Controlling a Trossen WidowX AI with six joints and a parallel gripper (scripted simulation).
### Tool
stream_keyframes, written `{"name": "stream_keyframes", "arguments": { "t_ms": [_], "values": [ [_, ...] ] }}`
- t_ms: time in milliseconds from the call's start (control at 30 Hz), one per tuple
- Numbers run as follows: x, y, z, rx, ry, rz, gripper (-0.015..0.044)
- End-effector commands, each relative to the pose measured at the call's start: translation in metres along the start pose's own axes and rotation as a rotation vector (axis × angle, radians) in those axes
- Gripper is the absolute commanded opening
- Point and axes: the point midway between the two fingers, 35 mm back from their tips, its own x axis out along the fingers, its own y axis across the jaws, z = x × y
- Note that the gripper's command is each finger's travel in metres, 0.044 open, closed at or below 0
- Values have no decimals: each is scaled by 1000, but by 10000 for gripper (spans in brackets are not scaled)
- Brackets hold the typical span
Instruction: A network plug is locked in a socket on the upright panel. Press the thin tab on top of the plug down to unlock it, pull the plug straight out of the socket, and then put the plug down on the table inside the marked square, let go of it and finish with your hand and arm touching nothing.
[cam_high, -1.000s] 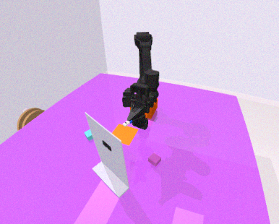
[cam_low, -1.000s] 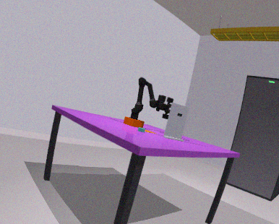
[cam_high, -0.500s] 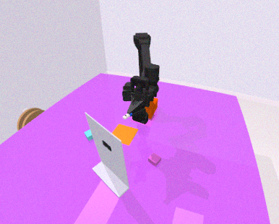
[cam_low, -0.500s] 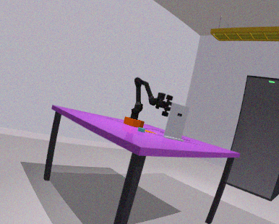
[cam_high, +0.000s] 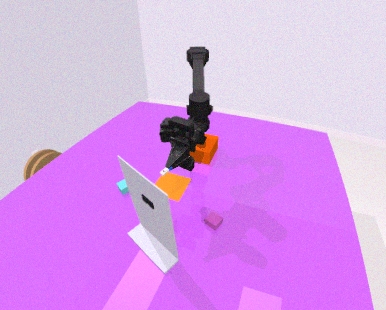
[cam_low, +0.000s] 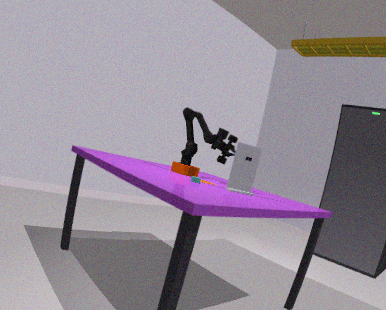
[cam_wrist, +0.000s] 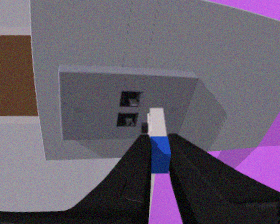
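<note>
The plug (cam_high: 164, 171) (cam_wrist: 157, 120), white in front with a blue part, is out of the socket. My gripper (cam_high: 171, 167) (cam_low: 233, 152) (cam_wrist: 157, 143) is shut on its blue part and holds it in the air, on the arm's side of the panel. The upright grey panel (cam_high: 159, 220) (cam_low: 243, 175) (cam_wrist: 90, 30) stands on a flat foot. Its two dark socket openings (cam_wrist: 131, 99) show in the wrist view, apart from the plug. The orange marked square (cam_high: 173, 187) lies flat on the table between the panel and the arm's base. The thin tab is too unclear to tell.
An orange block (cam_high: 209, 150) (cam_low: 185, 169) is at the arm's base. A cyan block (cam_high: 123, 186) (cam_low: 195, 179) lies beside the marked square, and a magenta block (cam_high: 213, 221) lies on its other side. The purple table (cam_high: 290, 200) (cam_low: 150, 182) carries them all.
</note>
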Motion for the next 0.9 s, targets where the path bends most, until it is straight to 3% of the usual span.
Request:
{"name": "stream_keyframes", "arguments": {
  "t_ms": [0, 867],
  "values": [
    [-1, -14, 11, -23, 6, -74, 0],
    [-44, -110, 64, 18, 43, -578, 0]
  ]
}}
